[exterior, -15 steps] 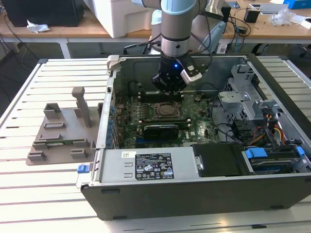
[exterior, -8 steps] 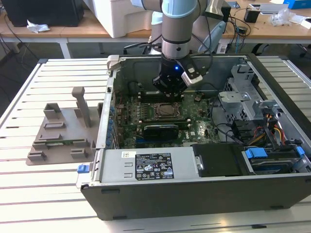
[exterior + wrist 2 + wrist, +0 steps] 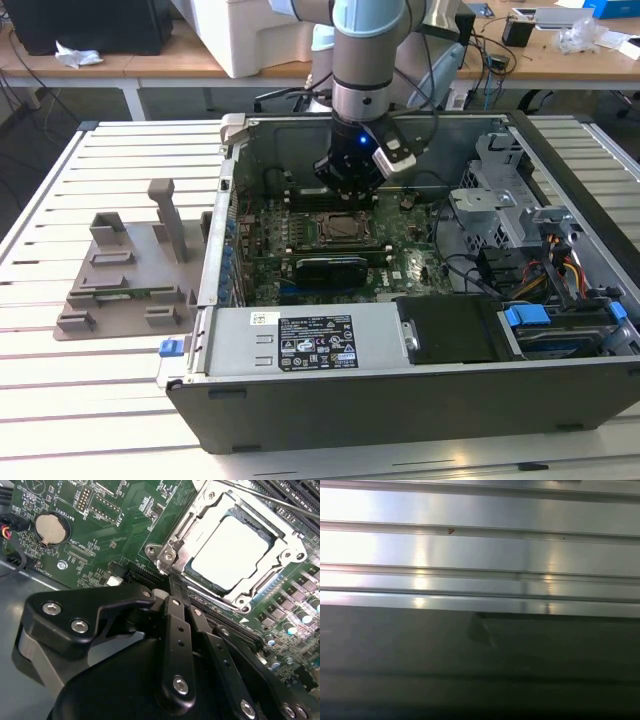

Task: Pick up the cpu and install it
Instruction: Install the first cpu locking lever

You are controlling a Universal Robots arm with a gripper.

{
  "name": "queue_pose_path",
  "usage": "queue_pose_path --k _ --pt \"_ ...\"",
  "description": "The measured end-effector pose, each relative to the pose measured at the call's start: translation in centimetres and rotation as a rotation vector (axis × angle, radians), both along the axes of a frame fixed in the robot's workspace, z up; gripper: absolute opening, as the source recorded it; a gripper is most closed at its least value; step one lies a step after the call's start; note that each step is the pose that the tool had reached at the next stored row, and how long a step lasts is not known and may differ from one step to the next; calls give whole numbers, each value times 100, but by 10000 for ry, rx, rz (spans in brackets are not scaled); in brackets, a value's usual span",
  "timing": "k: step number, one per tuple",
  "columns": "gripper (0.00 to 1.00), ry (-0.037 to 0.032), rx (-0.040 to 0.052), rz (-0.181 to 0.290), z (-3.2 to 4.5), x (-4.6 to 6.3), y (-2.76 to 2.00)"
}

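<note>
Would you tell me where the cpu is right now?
The cpu sits in the motherboard socket, seen in the second wrist view, just beyond the gripper.

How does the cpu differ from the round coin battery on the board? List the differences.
Shape: the cpu is square; the coin battery is round.
Size: in the second wrist view the cpu looks clearly larger than the coin battery.
Seating: the cpu lies inside the metal socket frame; the coin battery sits outside that frame, nearer the board's edge.
Shared: both are flat, silvery on top and sit on the green motherboard.
</note>
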State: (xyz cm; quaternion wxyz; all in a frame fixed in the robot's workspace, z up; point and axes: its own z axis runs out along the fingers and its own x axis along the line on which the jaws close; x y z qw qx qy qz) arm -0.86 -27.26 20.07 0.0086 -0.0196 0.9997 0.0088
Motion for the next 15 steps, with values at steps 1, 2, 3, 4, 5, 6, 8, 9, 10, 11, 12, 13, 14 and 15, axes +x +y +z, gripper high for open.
queue_pose_path --k 1,2,3,4,5,6,8,9,10,11,12,13,14,15 --pt "11 -25 45 0 15 7 12" --pt "11 -28 43 0 40 7 13" --pt "11 -21 28 0 67 6 11" --pt "11 -19 23 0 96 6 6" --pt "11 -19 -7 -1 106 6 -14" --pt "11 -19 -39 0 107 6 -31" --pt "11 -19 -132 0 107 5 -99" --pt "11 -18 -159 1 108 5 -126" --pt "11 -19 -178 1 108 5 -157" --pt "11 -18 -195 0 108 4 -192" --pt "11 -18 -203 -1 107 4 -235" --pt "11 -19 -203 0 107 4 -268" --pt "11 -19 -203 0 107 4 -290" --pt "11 -18 -204 1 108 4 -330"
